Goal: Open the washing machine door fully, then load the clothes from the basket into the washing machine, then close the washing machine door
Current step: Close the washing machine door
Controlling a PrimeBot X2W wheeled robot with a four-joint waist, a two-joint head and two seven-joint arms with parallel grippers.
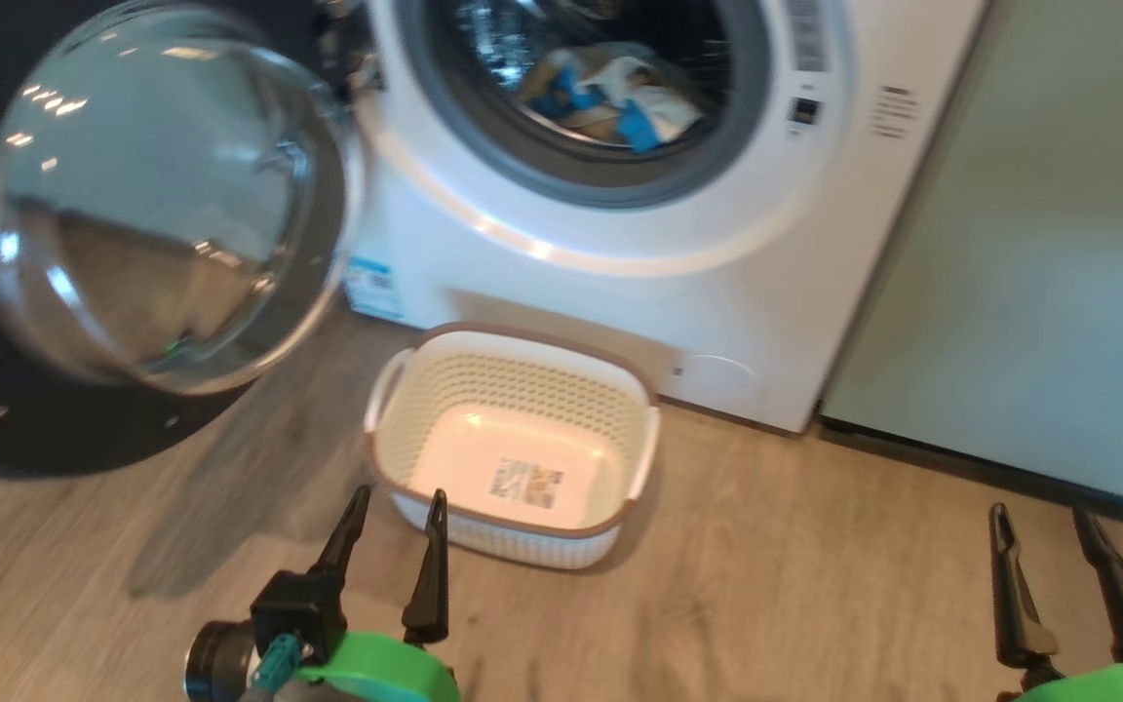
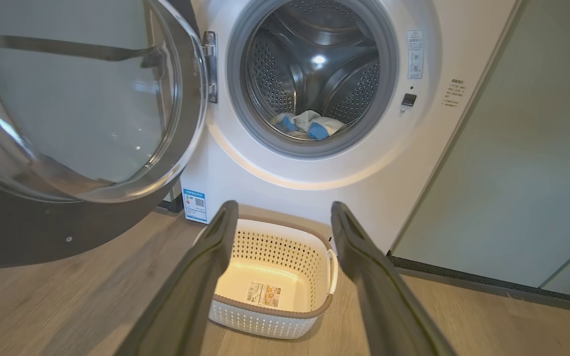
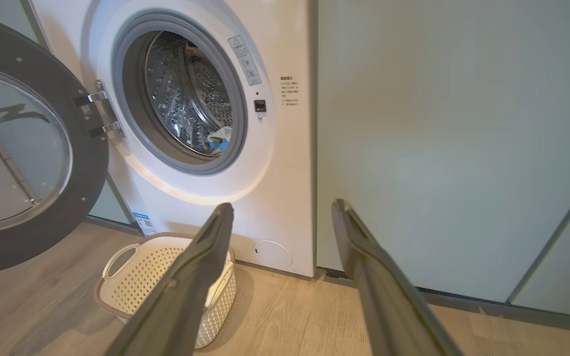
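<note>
Black-rimmed and glass-domed, the washing machine door [image 1: 147, 214] stood swung wide left of the drum [image 2: 314, 64] holding the clothes [image 2: 309, 126], the basket [image 1: 522, 336] empty, left gripper [image 1: 400, 497] and right gripper [image 1: 1039, 512] both spread and empty; rigid, slick, probably weighty, best pushed at its free rim.

Recorded for washing machine door [image 1: 162, 195]: clear, smooth domed glass in glossy black rim. For washing machine [image 1: 561, 283]: glossy white front, shiny perforated steel drum [image 2: 314, 64], matt grey seal [image 2: 238, 94]. For basket [image 1: 513, 385]: smooth cream plastic, perforated walls, paper label [image 1: 526, 483]. For clothes [image 2: 309, 123]: soft cloth, pale and blue. For floor [image 1: 815, 585]: matt wood grain.
</note>
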